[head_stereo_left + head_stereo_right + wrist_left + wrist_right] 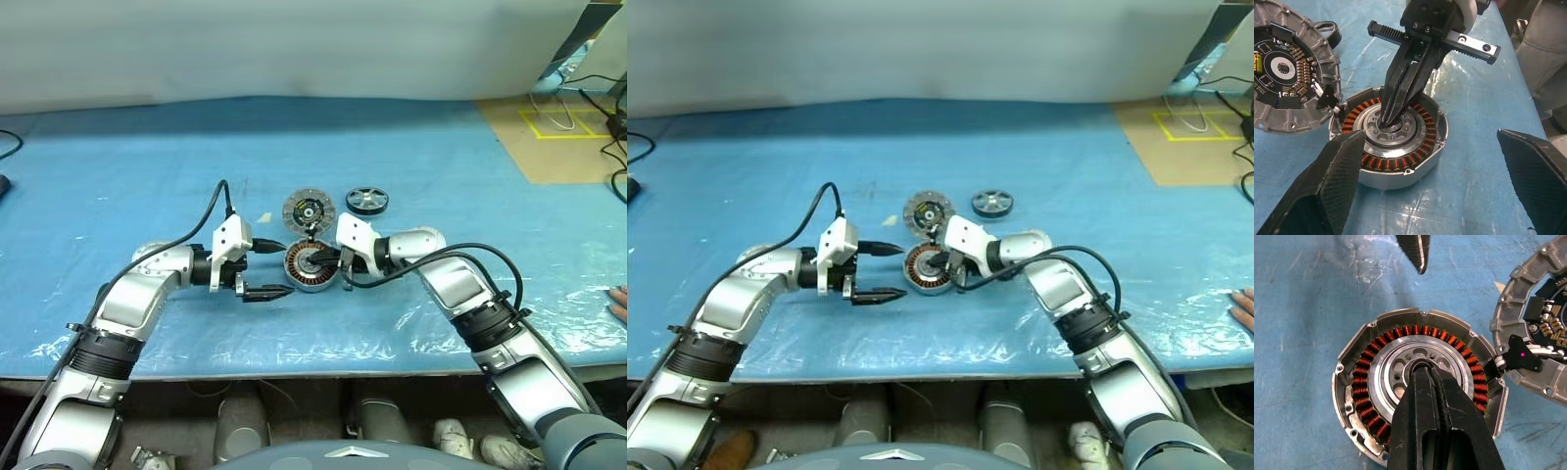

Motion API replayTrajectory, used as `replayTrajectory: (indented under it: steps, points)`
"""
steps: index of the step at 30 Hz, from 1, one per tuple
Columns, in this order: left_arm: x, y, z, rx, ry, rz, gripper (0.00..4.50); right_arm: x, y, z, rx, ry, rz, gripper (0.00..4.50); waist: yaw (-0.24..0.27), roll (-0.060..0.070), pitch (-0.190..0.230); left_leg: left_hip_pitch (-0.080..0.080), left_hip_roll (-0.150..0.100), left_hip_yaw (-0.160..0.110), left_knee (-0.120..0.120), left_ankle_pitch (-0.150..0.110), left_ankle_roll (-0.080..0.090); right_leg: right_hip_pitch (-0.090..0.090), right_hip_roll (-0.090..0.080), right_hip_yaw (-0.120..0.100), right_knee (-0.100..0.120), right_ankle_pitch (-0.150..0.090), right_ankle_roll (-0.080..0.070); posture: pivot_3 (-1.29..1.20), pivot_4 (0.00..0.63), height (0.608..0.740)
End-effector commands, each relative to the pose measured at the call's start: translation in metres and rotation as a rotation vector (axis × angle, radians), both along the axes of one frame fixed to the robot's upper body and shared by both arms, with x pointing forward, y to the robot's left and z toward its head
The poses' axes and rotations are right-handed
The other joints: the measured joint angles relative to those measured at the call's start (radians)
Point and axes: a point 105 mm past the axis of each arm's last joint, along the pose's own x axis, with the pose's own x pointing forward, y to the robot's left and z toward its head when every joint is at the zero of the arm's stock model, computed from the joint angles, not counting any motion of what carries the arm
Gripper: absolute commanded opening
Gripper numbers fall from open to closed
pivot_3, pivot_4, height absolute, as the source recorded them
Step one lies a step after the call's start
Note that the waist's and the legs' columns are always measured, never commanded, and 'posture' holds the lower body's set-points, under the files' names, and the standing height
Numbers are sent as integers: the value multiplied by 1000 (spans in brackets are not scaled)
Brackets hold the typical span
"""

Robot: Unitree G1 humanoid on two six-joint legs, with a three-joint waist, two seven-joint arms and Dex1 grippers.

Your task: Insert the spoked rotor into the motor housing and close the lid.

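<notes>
**A:** From the head camera, where does everything lie?

**B:** The motor housing point(311, 266) sits near me on the blue table point(118, 157), between my two hands. The lid point(309, 211) lies just beyond it, touching or nearly touching its far edge, and the spoked rotor point(367, 201) rests farther right, apart from both. My left gripper point(268, 269) hangs just left of the housing, fingers spread wide, holding nothing. My right gripper point(321, 258) points in from the right, pinched together, its tip over the hub.

**A:** And from your left wrist?

**B:** My right fingers are pressed into one narrow wedge, dipping into the silver hub point(1393, 128) inside the copper windings point(1420, 147).

**A:** Your right wrist?

**B:** The same: closed tips in the centre bore, nothing gripped.

**A:** So which step?

**B:** I judge I'm steadying or aligning the housing; the rotor isn't inserted. Next I must lift out, reach far right, and take the rotor by its rim.
</notes>
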Motion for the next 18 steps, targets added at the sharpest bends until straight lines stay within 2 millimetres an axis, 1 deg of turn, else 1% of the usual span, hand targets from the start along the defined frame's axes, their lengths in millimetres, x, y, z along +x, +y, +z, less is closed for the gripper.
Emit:
replayTrajectory:
  steps: [1,3,5,8,10,12,18]
  points:
    - [-1,-3,12,-16,-36,-18,4500,6,3,19,149,88,-62,34,0,0,0,-1,0,0,0,0,0,-1,0,0,0,0,0,0,150,740]
    - [-1,-3,12,-7,-39,-23,4500,7,3,31,212,117,-72,34,1,0,0,-3,0,0,0,0,0,-3,0,0,0,0,0,0,150,740]
    - [1,-2,13,-10,-43,-18,4500,7,2,34,224,128,-71,34,3,0,0,-8,0,0,0,0,0,-6,0,-1,-1,0,0,0,150,740]
    - [1,-3,13,-10,-43,-20,4500,1,4,27,196,141,-50,34,4,0,0,-10,0,0,0,0,0,-7,0,-2,-1,0,0,0,150,740]
    - [1,-3,13,-10,-41,-21,4500,-9,8,20,172,161,-12,34,4,0,0,-10,0,0,-1,0,0,-7,0,-2,-1,0,0,0,150,740]
    - [1,-3,12,-10,-39,-20,4500,-14,11,13,147,178,2,34,4,0,0,-10,0,0,-2,0,0,-8,0,-3,-1,0,0,0,150,740]
    - [-2,-2,9,-3,-32,-25,4500,-14,10,-3,82,184,3,34,3,0,0,-9,0,0,-2,0,0,-8,0,-2,-1,0,0,0,150,740]
